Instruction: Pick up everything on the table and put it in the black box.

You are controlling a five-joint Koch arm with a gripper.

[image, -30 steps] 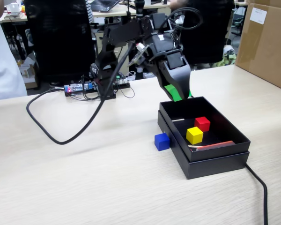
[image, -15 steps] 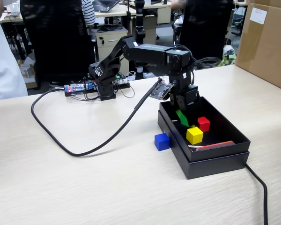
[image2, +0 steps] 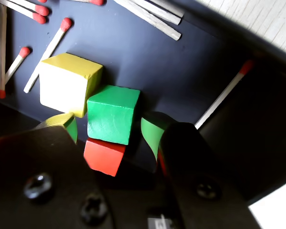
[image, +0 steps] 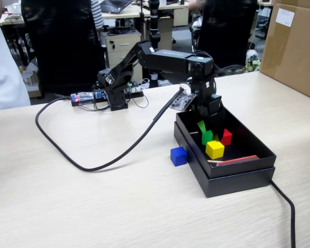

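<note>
A black box (image: 232,178) stands on the table at the right of the fixed view. Inside lie a green cube (image: 207,137), a yellow cube (image: 214,149) and a red cube (image: 226,137). A blue cube (image: 179,156) sits on the table against the box's left wall. My gripper (image: 202,127) hangs inside the box over the cubes. In the wrist view my gripper (image2: 112,131) is open, its green-padded fingers standing apart on either side of the green cube (image2: 112,113), not touching it. The red cube (image2: 104,157) lies below it, the yellow cube (image2: 68,82) beside it.
Several matches (image2: 47,49) lie on the box floor, and more lie at the box's front (image: 236,160). A thick black cable (image: 93,166) curves over the table. The arm's base (image: 113,88) stands at the back. A cardboard box (image: 294,46) is at the right.
</note>
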